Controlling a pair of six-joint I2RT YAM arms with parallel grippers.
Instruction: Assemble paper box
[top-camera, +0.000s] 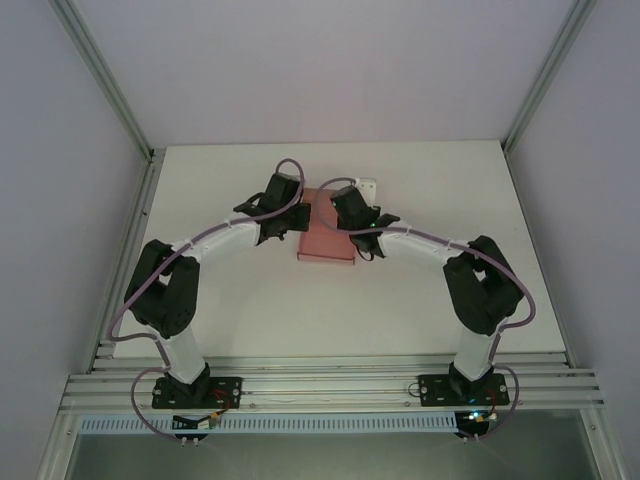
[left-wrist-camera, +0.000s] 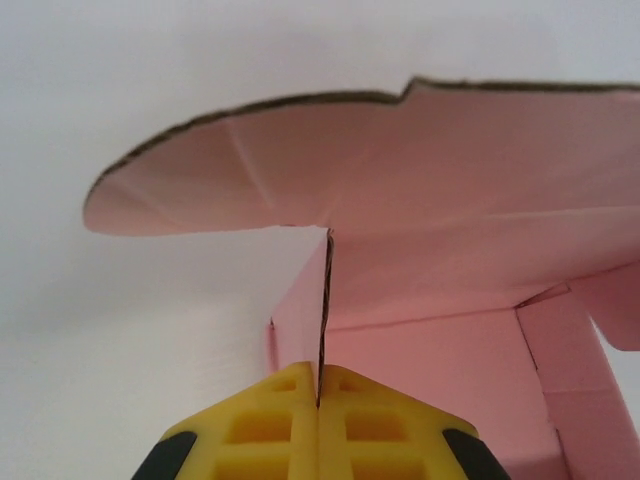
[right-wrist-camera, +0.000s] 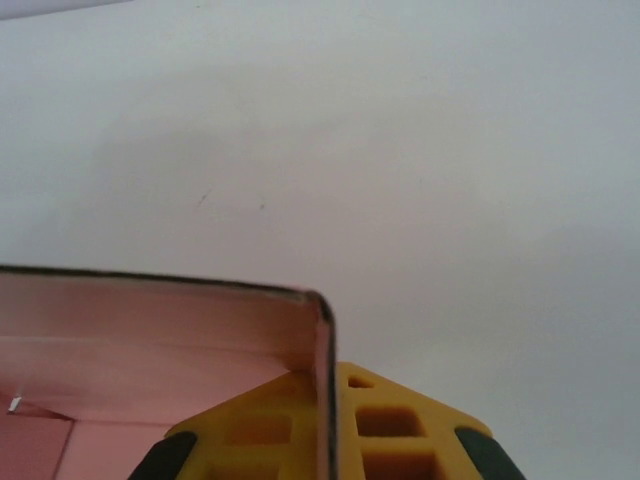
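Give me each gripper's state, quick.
Left gripper: shut on a wall of the pink paper box.
Right gripper: shut on a wall of the same box.

Black-and-white arms (top-camera: 225, 240) carry lilac cables (top-camera: 289, 161); claw fingers (left-wrist-camera: 270, 420) yellow.

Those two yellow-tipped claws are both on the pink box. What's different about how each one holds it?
The left gripper pinches a wall at the left of the paper box; the right gripper pinches one at its right. A rounded flap spreads beyond the left gripper; the right gripper sits by a folded corner with bare table beyond. Both are shut on thin pink card.
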